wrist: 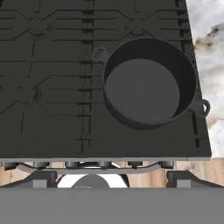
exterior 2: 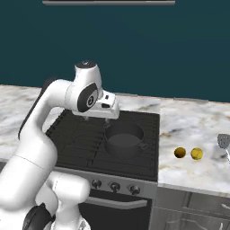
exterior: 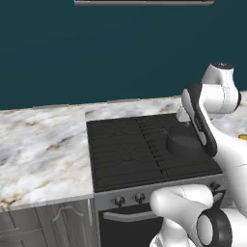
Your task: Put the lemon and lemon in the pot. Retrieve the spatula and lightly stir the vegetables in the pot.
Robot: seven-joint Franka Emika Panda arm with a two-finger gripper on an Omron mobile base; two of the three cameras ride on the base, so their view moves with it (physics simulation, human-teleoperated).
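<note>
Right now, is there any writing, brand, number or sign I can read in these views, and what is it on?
None: no text reads in any view.
Stove knobs: no markings visible, too small to tell.
Pot: plain dark metal, no brand or stamp.
Two lemons and spatula: no labels.
Counter: marble veining, no lettering.

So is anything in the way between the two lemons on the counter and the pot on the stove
Nothing visible. The two lemons lie on bare marble counter right of the stove. The pot sits empty and uncovered on the near right burner, and the open claw hangs to its left, away from that path.
</note>
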